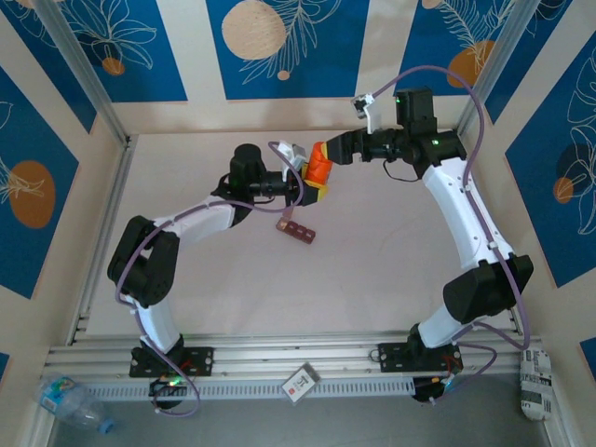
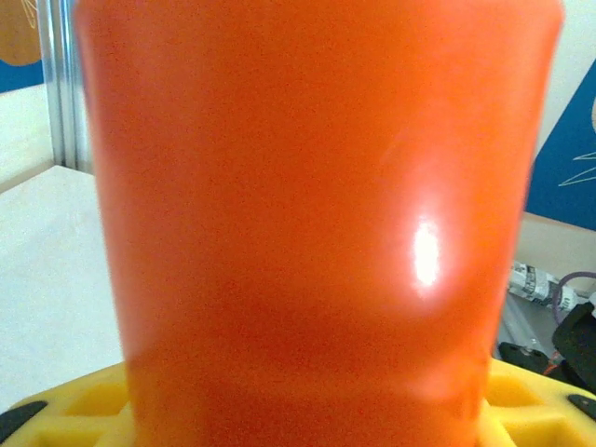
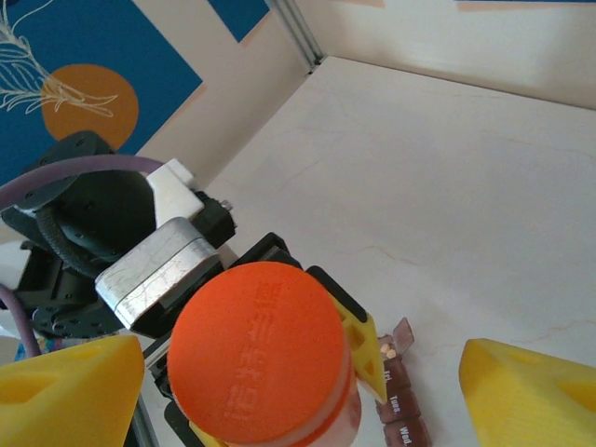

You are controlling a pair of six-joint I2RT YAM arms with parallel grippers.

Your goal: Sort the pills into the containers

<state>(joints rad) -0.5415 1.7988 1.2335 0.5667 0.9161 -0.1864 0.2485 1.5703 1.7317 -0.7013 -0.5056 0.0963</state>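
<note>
The pale table (image 1: 372,270), walled with blue flower-print panels (image 1: 284,47), carries both arms, which meet over its far middle. The left arm (image 1: 196,219) reaches in from the left and the right arm (image 1: 466,214) bends back over from the right. Between them is an orange bottle (image 1: 318,169), upright and capped. The left gripper (image 1: 317,182) is clamped on its body, with its yellow fingers (image 2: 521,405) on either side low down. The right gripper (image 3: 303,346) sits at the cap (image 3: 253,352) with its jaws spread wide, one on each side and neither pressing it. The containers (image 1: 296,230) lie flat on the table, just nearer than the left gripper and below the bottle, touched by neither gripper. In the right wrist view the strip's far end, where one lid (image 3: 402,335) stands open, shows beside a left finger. What is inside is too small to tell. Off the table, a clear plastic bottle (image 1: 70,400) lies at the near left and a small card (image 1: 300,383) rests on the near rail.
</note>
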